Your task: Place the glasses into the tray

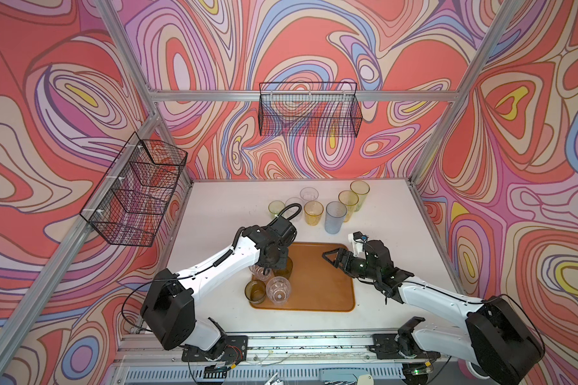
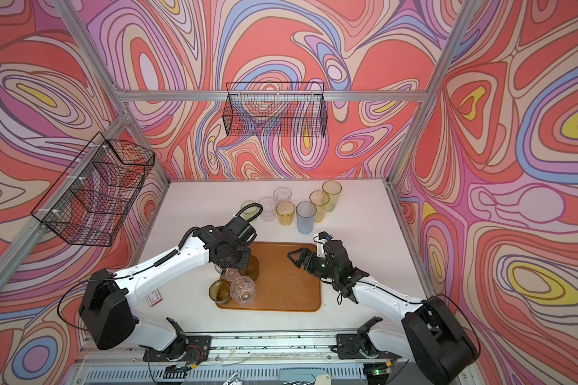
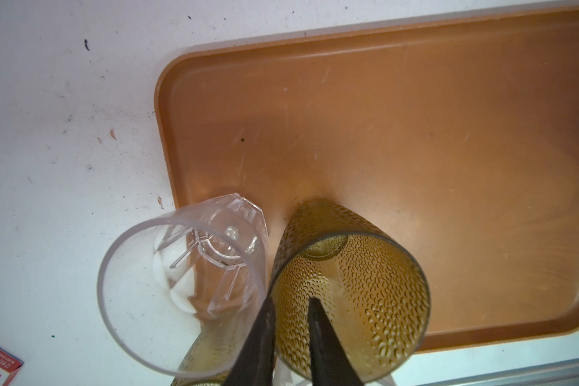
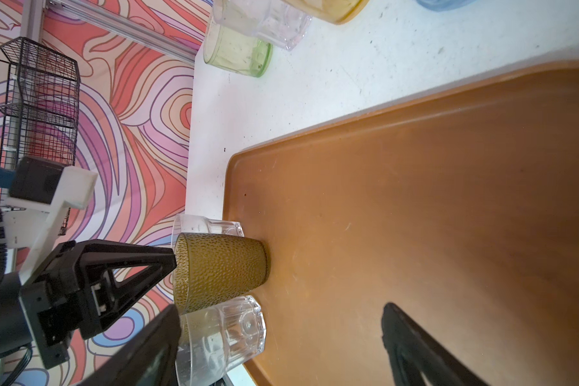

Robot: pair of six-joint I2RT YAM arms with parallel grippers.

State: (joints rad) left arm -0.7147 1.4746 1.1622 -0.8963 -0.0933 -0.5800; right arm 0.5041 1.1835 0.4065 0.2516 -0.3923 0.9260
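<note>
Amber glass (image 3: pixel 365 294) on tray (image 3: pixel 415 133): left hand (image 3: pixel 291 300) narrow astride its rim, grip unclear; right hand (image 1: pixel 329 258) wide.

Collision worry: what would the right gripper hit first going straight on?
The right gripper points across bare tray at the amber glass under the left gripper; probably that, though height is unclear.
</note>
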